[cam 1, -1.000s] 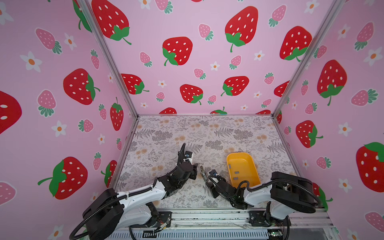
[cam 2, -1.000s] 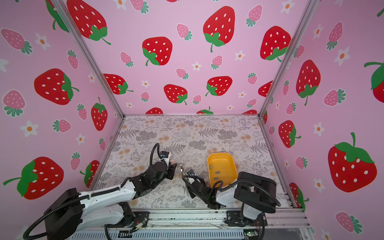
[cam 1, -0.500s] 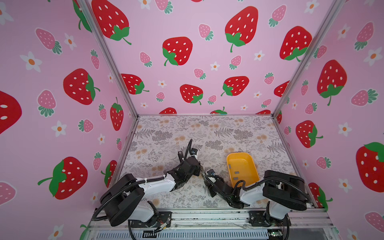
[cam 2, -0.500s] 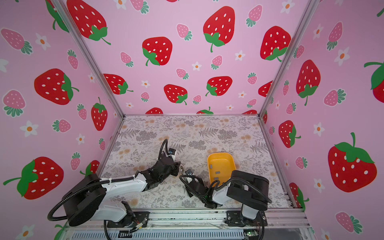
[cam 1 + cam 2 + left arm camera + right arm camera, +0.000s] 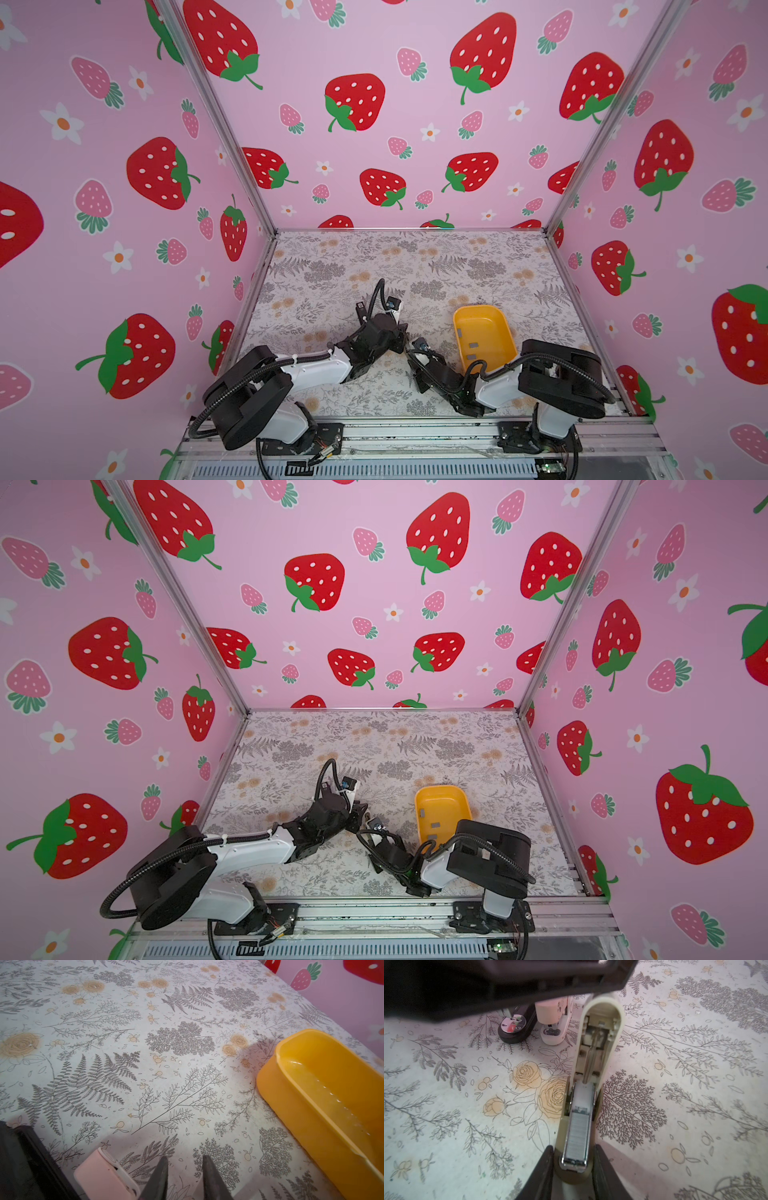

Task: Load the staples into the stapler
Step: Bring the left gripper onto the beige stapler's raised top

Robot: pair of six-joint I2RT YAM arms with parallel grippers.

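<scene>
Left of the tabletop (image 5: 374, 257) middle, toward the near edge and beneath the left wrist: black stapler (image 5: 512, 1040) and pink stapler (image 5: 548, 1011) side by side, probably parked there as spares, clear of the work. Just beside the pink one, left fingers (image 5: 160, 1178) set narrow, floral surface showing through the gap. Close to the raised lid's tip in the right wrist view, yet not clamped on it, merely near. Likely purpose: steadying that lid or pressing it down.

At centre, cream stapler (image 5: 600, 1009) lying flat, lid swung up and back to bare the magazine. One strip of staples (image 5: 577, 1136) seated in the channel at the front end, so loading judged nearly done, with only the lid left to close. Right fingers (image 5: 544, 1172) pressed against both flanks of the base at that same end, holding the cream stapler down, presumably against sliding or tipping during work on the lid.

Farther right, yellow tray (image 5: 478, 308) just beyond the right arm, apparently for keeping loose stock together and within easy reach. Spare strips (image 5: 472, 345) flat on its floor, apart from one another.

Count: three staplers, one each of black, pink and cream; four strips, one in the magazine and three in the tray; one tray; two pairs of fingers
</scene>
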